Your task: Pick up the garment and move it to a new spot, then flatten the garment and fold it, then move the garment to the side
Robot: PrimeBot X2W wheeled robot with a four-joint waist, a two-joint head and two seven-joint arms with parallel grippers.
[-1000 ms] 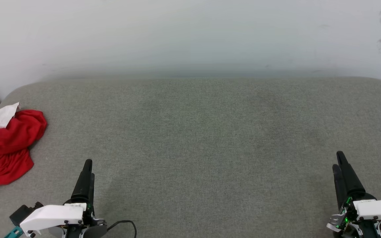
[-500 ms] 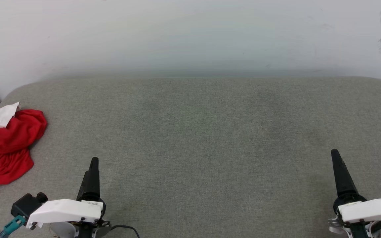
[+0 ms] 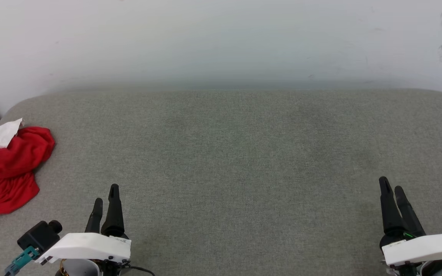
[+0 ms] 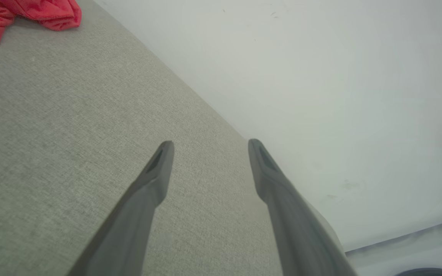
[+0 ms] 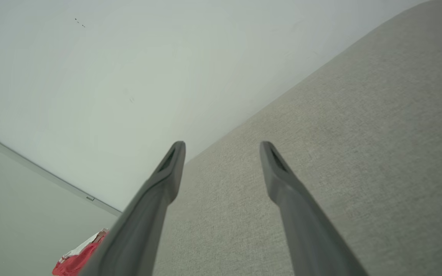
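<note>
The garment [image 3: 8,168] is a crumpled red heap with a white sleeve on top, lying at the far left edge of the grey upholstered surface [image 3: 228,153]. A corner of the garment [image 4: 25,13] shows at the top left of the left wrist view, and a bit of the garment [image 5: 77,258] at the bottom left of the right wrist view. My left gripper [image 3: 106,193] hovers open at the lower left, to the right of the heap and apart from it. My right gripper [image 3: 391,184] stands open at the lower right, nothing between its fingers.
A pale wall [image 3: 221,42] rises right behind the grey surface. The surface has rounded far corners, and its left edge runs close beside the red heap.
Both wrists have rolled, so each gripper now shows two fingers side by side in the head view. Both have stayed almost in place. The garment has not moved.
</note>
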